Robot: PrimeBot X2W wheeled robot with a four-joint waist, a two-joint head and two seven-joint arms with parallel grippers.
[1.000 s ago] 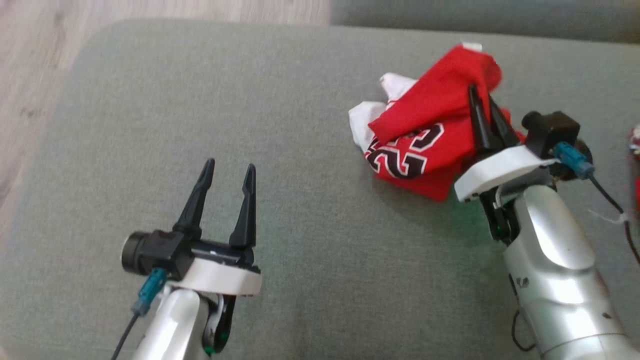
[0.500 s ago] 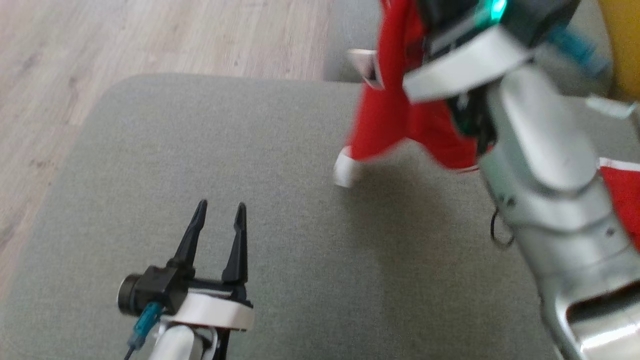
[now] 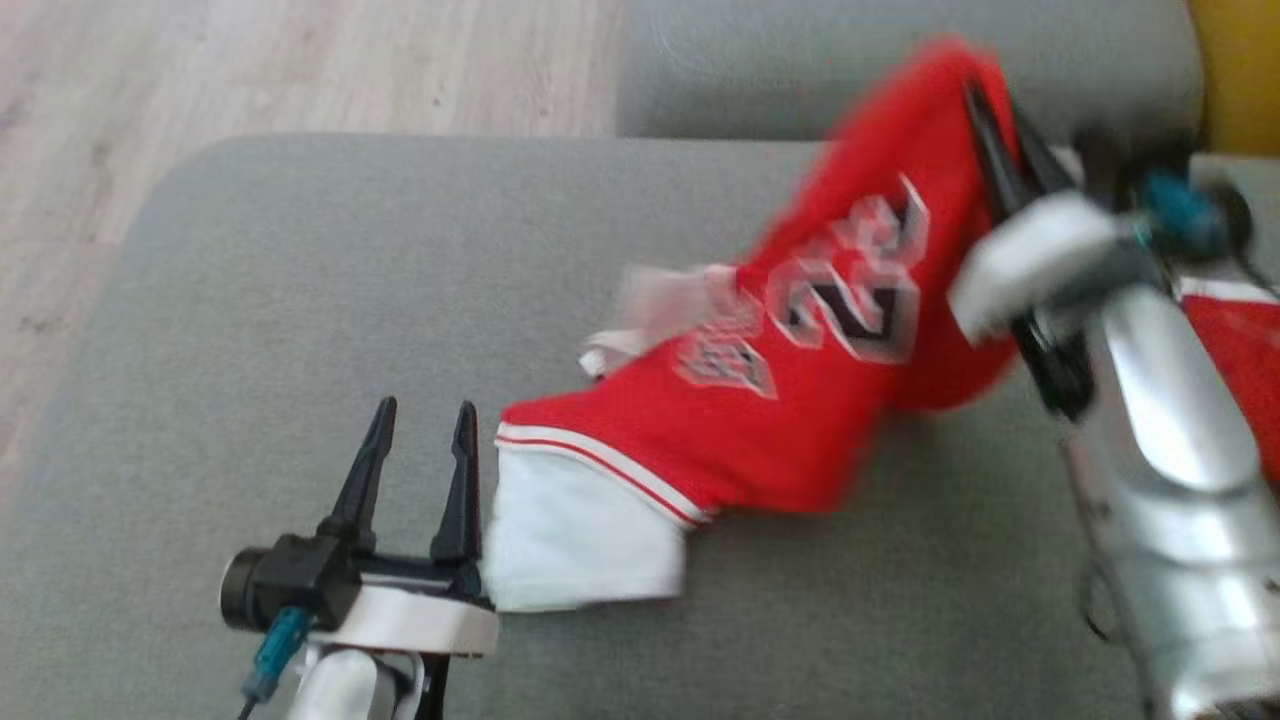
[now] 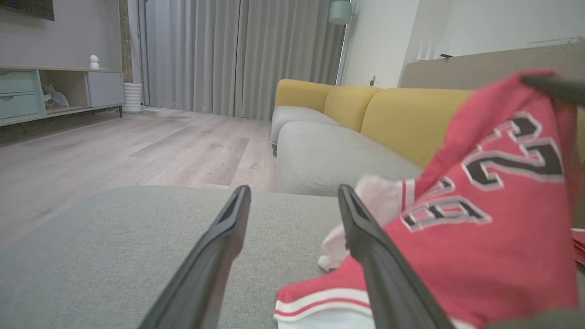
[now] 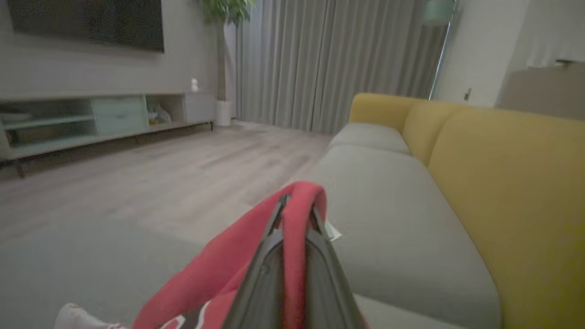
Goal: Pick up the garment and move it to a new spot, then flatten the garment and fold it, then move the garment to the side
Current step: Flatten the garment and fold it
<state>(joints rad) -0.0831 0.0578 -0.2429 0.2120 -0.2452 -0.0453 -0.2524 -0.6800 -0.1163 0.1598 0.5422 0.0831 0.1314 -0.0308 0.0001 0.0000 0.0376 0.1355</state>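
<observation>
**Head view.** My right claw [image 3: 992,105] is clenched on a red fold of the garment [image 3: 800,430] and holds it above the far right part of the cushion [image 3: 250,300]. From that grip the garment runs as one long diagonal band down to the cushion's near middle, where its white hem lies flat. My left claw [image 3: 425,410] is released, jaws wide and holding nothing, above the cushion's near left part. The hem lies just beside its right finger, so the left claw is the nearer one to the free end. The picture is blurred, so I cannot confirm that hem and finger touch.

**Left wrist view.** The garment lies to the right of my spread fingers, not between them. It is thin, limp red cloth that sags and creases, with black-and-white numerals and striped white trim. The cushion is a flat grey coarse weave with rounded corners.

**Right wrist view.** Both fingers meet, with red cloth draped over the tips. A yellow backrest [image 5: 502,192] rises to the right of the cushion, and wood floor [image 5: 183,173] lies off its left side.
</observation>
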